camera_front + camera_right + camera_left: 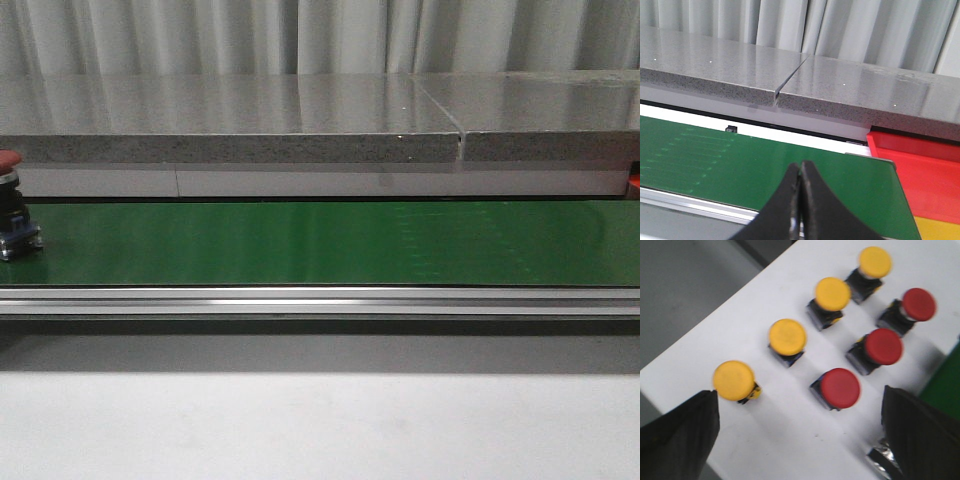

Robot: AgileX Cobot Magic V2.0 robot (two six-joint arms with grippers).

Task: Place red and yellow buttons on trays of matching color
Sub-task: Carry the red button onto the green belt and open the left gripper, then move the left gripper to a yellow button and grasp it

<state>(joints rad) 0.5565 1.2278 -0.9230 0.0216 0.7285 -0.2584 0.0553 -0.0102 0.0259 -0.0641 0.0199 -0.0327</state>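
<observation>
While my left gripper (800,440) hangs wide open and empty over 4 yellow buttons (787,336) and 3 red buttons (840,387) on white, I see 1 red button (10,205) on the belt (330,243). My right gripper (800,200) is closed, empty, near the red tray (925,170).

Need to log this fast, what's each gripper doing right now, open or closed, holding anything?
Left gripper: open, holding nothing, above the buttons on the white surface.
Right gripper: closed, holding nothing, in front of the green belt.

Four yellow buttons (788,336) and three red buttons (840,387) stand on the white surface (790,430) (one more red button (8,160) sits on the green belt (330,243)).
</observation>
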